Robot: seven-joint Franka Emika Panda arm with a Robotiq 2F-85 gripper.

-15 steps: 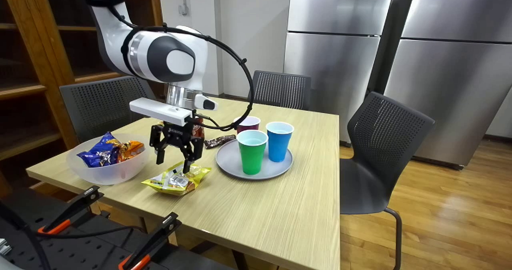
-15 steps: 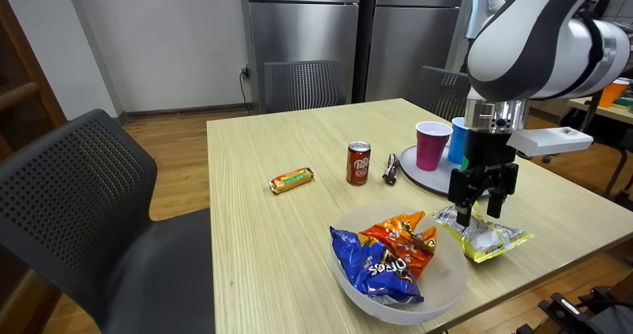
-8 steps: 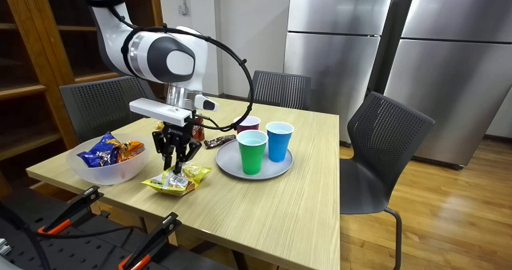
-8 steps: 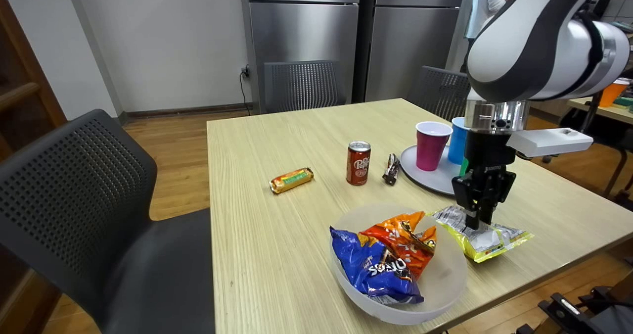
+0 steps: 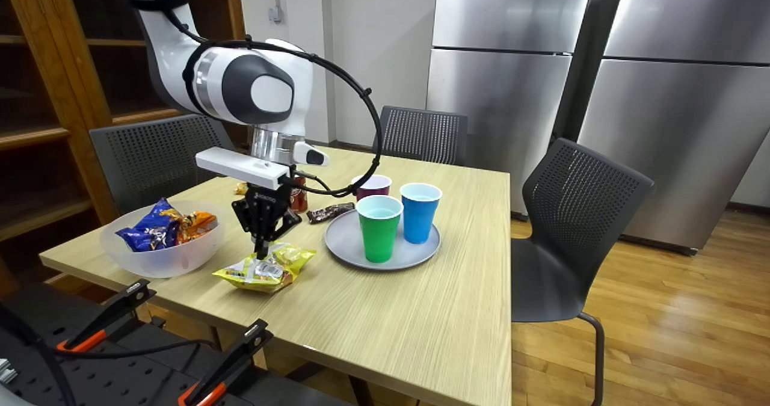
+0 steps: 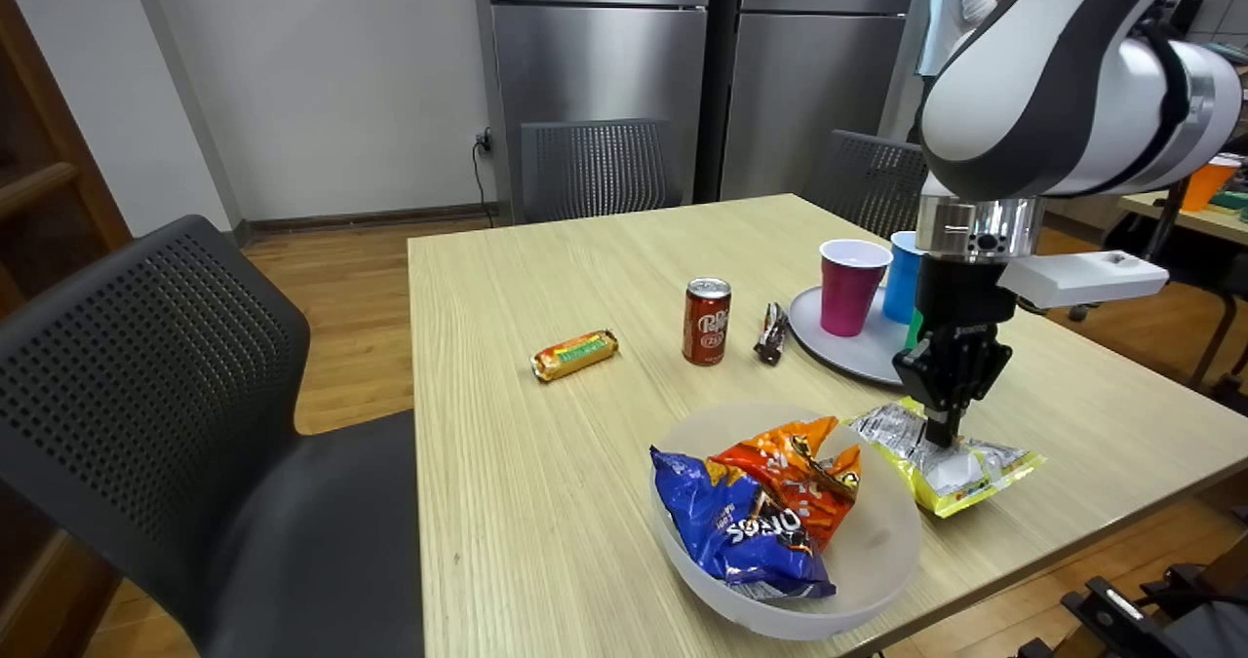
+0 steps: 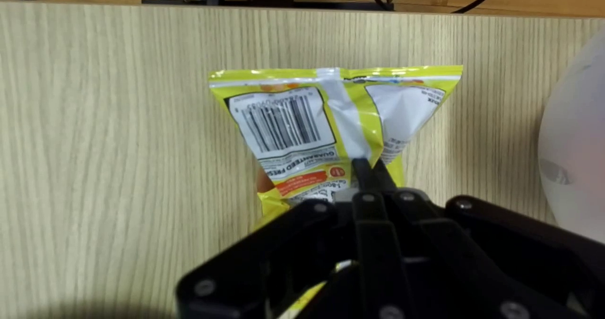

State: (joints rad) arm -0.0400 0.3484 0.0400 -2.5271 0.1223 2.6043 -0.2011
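My gripper [image 7: 372, 165] points straight down, its two black fingers brought together on a fold of a yellow snack bag [image 7: 283, 125]. Film from the bag gathers up between the fingertips in the wrist view. The bag rests on the wooden table, its barcode side up, and shows in both exterior views, the yellow bag [image 5: 264, 276] lying beneath the gripper [image 5: 260, 254]. Part of it is hidden under the gripper body. Close beside it stands a translucent bowl [image 6: 780, 621] holding a blue bag [image 6: 746, 531] and an orange bag [image 6: 804, 473].
A grey plate [image 5: 343, 251] bears a green cup [image 5: 379, 231], a blue cup [image 5: 419, 216] and a maroon cup [image 6: 850, 295]. Nearby are a soda can [image 6: 707, 322], a dark wrapped bar [image 6: 771, 334] and a golden packet [image 6: 575, 356]. Chairs [image 5: 559, 243] surround the table.
The fingers went from wide apart to together, pinching the yellow bag. Its edges drew slightly inward. The arm hardly moved; the other things stayed put.
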